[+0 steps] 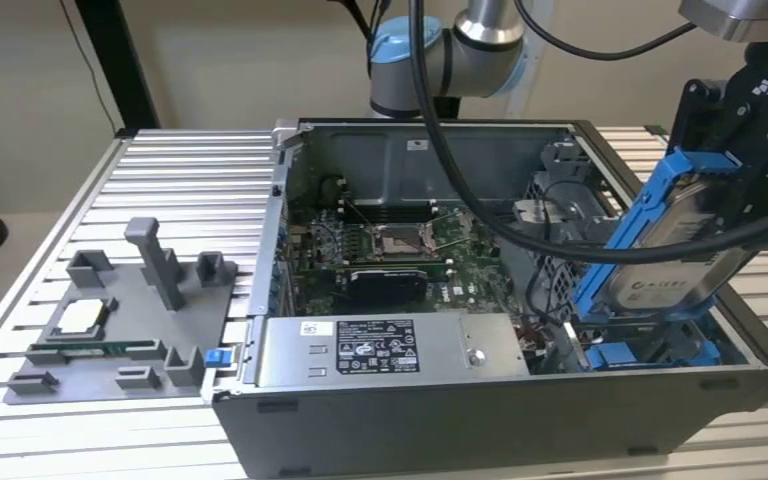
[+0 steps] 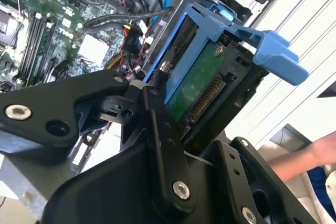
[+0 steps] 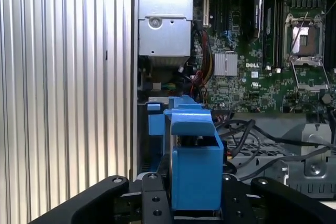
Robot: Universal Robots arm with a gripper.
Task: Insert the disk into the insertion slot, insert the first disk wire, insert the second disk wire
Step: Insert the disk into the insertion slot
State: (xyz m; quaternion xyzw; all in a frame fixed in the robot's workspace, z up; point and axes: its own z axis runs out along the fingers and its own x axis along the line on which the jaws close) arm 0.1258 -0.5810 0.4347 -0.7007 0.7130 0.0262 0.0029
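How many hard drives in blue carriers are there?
1: the disk, held by the gripper over the insertion slot at the exterior view's right. More may be hidden inside the computer case.

The exterior view looks down on the computer case on the tabletop; both wrist views sit close behind the pincer and disk, facing the green board.

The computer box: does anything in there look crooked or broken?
Only the disk looks crooked: the tool holds it tilted above the insertion slot at the exterior view's right, not seated. Nothing looks broken.
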